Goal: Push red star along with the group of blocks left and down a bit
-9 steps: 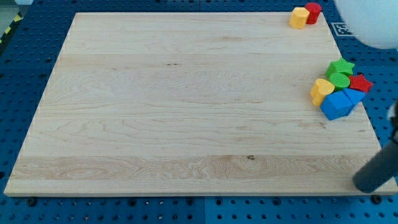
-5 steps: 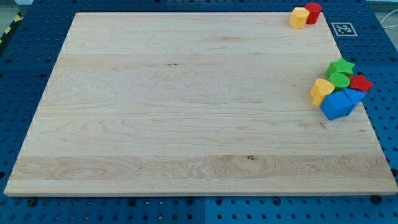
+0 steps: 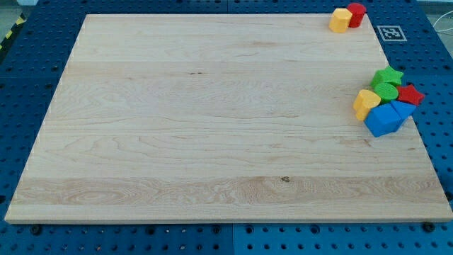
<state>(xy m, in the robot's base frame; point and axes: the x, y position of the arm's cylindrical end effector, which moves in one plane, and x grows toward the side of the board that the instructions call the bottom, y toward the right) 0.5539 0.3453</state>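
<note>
The red star [image 3: 410,94] lies at the wooden board's [image 3: 212,120] right edge, in a tight group of blocks. Grouped with it are a green star [image 3: 388,75] above-left, a green round block [image 3: 386,91] to its left, a yellow heart [image 3: 366,103] at the group's left, and two blue blocks, a larger one [image 3: 383,120] at the bottom and a smaller one [image 3: 403,108] just under the red star. My tip and the rod do not show in the view.
A yellow block [image 3: 340,20] and a red cylinder [image 3: 357,13] sit together at the board's top right corner. A black-and-white marker tag [image 3: 391,32] lies on the blue pegboard just right of them.
The dark rod at the view's bottom right and the white arm part at the top right have left the view. No block has moved.
</note>
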